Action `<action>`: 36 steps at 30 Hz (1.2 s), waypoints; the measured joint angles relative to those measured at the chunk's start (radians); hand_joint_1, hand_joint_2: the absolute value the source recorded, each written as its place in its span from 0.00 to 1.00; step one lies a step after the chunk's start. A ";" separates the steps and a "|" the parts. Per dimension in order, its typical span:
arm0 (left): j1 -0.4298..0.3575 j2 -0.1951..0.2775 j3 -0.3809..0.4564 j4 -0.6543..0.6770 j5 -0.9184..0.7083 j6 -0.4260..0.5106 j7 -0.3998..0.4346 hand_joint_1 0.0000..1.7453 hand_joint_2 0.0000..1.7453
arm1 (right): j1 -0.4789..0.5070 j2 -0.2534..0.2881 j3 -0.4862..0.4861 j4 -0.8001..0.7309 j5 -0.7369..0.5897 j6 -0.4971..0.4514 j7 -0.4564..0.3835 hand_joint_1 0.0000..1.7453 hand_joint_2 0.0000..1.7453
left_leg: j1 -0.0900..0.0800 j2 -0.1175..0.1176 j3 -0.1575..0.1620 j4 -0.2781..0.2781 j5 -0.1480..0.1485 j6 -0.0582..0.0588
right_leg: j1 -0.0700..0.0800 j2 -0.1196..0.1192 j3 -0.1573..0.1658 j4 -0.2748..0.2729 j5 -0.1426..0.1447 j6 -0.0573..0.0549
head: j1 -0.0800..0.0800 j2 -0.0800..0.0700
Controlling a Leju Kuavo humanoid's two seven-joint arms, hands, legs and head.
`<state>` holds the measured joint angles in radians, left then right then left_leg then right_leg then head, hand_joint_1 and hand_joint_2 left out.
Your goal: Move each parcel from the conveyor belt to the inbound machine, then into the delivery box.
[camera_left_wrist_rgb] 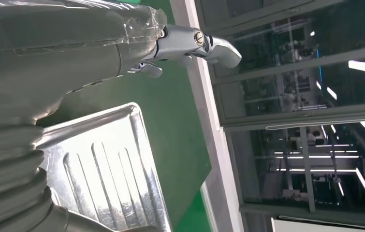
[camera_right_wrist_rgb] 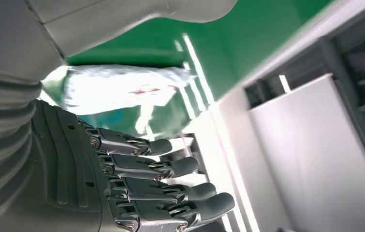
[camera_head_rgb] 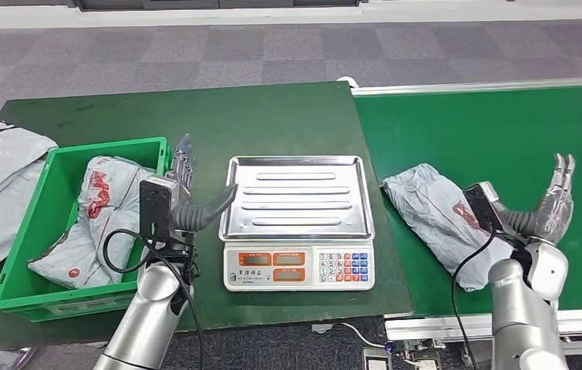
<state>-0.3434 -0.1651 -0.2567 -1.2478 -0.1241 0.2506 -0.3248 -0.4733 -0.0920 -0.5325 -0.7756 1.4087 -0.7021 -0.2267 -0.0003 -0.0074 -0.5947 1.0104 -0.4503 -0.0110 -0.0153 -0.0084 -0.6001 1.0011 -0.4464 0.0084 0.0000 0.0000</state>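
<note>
Grey parcel [camera_head_rgb: 435, 217] lies on green conveyor belt [camera_head_rgb: 496, 139], just left of right hand [camera_head_rgb: 551, 208]; hand spread, empty, apart from it. Left hand [camera_head_rgb: 187, 193] spread, empty, between green delivery box [camera_head_rgb: 37, 223] and scale [camera_head_rgb: 297, 223]. Parcels inside box.

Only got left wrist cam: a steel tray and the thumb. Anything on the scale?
Observer: No, the scale tray is bare.
Operator: Where's the next parcel?
Observer: A grey parcel lies on the conveyor belt, just left of the right hand.
Operator: Right hand on it?
Observer: No, its fingers are spread and hold nothing.
Operator: Box status?
Observer: The green box already holds a grey parcel with red print; the left hand hangs open between box and scale.
</note>
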 joint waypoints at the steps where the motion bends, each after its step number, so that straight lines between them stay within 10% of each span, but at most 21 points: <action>1: 0.004 0.001 0.000 -0.005 0.000 0.000 0.000 0.00 1.00 | 0.002 0.005 -0.026 0.000 0.014 0.000 -0.005 0.00 1.00 | 0.000 0.000 0.000 0.000 0.000 0.000 | 0.000 0.000 0.000 0.000 0.000 0.000 | 0.000 0.000; 6: 0.015 0.007 0.002 -0.020 0.002 0.000 0.000 0.00 1.00 | 0.003 0.015 -0.134 0.030 0.069 0.000 0.026 0.00 1.00 | 0.000 0.000 -0.001 0.000 0.000 0.000 | 0.000 0.000 0.000 0.000 0.000 0.000 | 0.000 0.000; 13: 0.022 0.008 0.008 -0.035 0.005 -0.005 -0.002 0.00 1.00 | -0.017 0.009 -0.045 0.113 0.103 0.028 0.285 0.00 1.00 | 0.000 0.001 0.000 0.000 0.000 0.000 | 0.000 0.001 0.000 0.000 0.000 0.000 | 0.000 0.000; 23: 0.050 0.014 0.009 -0.068 0.005 -0.016 -0.007 0.00 1.00 | -0.067 -0.019 0.090 0.209 -0.057 0.302 0.320 0.00 1.00 | 0.000 0.001 0.000 0.000 0.001 0.000 | 0.000 0.001 0.000 0.000 0.000 0.000 | 0.000 0.000; 36: 0.046 0.012 0.019 -0.049 0.037 -0.068 -0.012 0.00 1.00 | -0.190 -0.120 0.231 0.341 -0.178 0.939 0.266 0.00 1.00 | -0.001 0.000 0.000 0.000 0.001 0.001 | -0.001 0.001 0.000 0.000 0.001 0.000 | 0.000 0.000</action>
<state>-0.2974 -0.1533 -0.2380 -1.2967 -0.0871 0.1825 -0.3366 -0.6637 -0.2115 -0.3011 -0.4350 1.2304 0.2365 0.0390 -0.0015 -0.0070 -0.5947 1.0107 -0.4494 -0.0104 -0.0165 -0.0078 -0.6004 1.0014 -0.4455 0.0085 0.0000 0.0000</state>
